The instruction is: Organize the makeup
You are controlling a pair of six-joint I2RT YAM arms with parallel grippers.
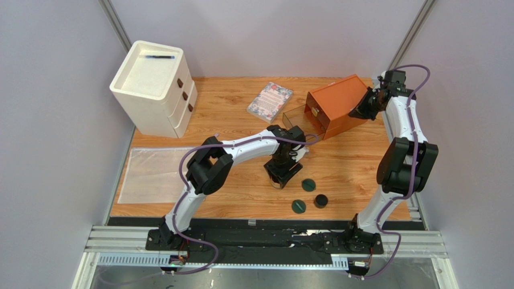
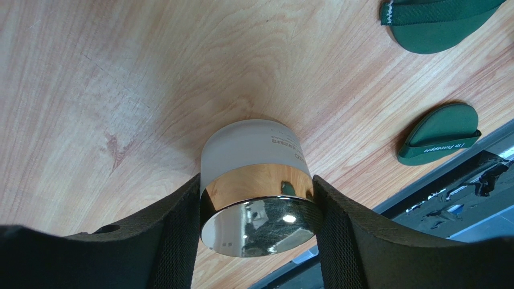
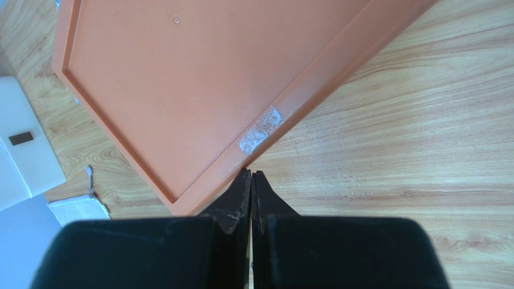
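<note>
Overhead view alone: the whole wooden table [image 1: 362,162], with a white drawer unit [image 1: 154,87] at far left and an orange box [image 1: 338,105] at far right, a clear brownish tray [image 1: 295,120] jutting from the box's left end.
Left wrist view alone: the gold-rimmed compact [image 2: 253,150], with a frosted body and a mirror-bright gold cap, stands on the wood at mid-table. From overhead the gripper hides all but its pale edge.
Right wrist view alone: a patch of clear tape [image 3: 260,129] on the orange box's rim.
Around: a clear plastic sheet [image 1: 148,174] lies flat at near left. A floral booklet [image 1: 269,100] rests between the drawer unit and the box. A black pen [image 1: 160,56] lies on top of the drawer unit.
Other makeup: the upper dark-green disc [image 1: 309,185], the lower dark-green disc [image 1: 298,206] and the black jar [image 1: 320,200] sit just right of the compact, none touching.
In the way: the left arm stretches across mid-table, covering the wood beneath it.
Left gripper [image 2: 256,186]: fingers spread wide, one on each side of the compact's gold band, pinching it.
Right gripper [image 3: 250,180]: fingers pressed together, holding nothing, with the tips at the orange box's rim. Whether they touch it cannot be told.
</note>
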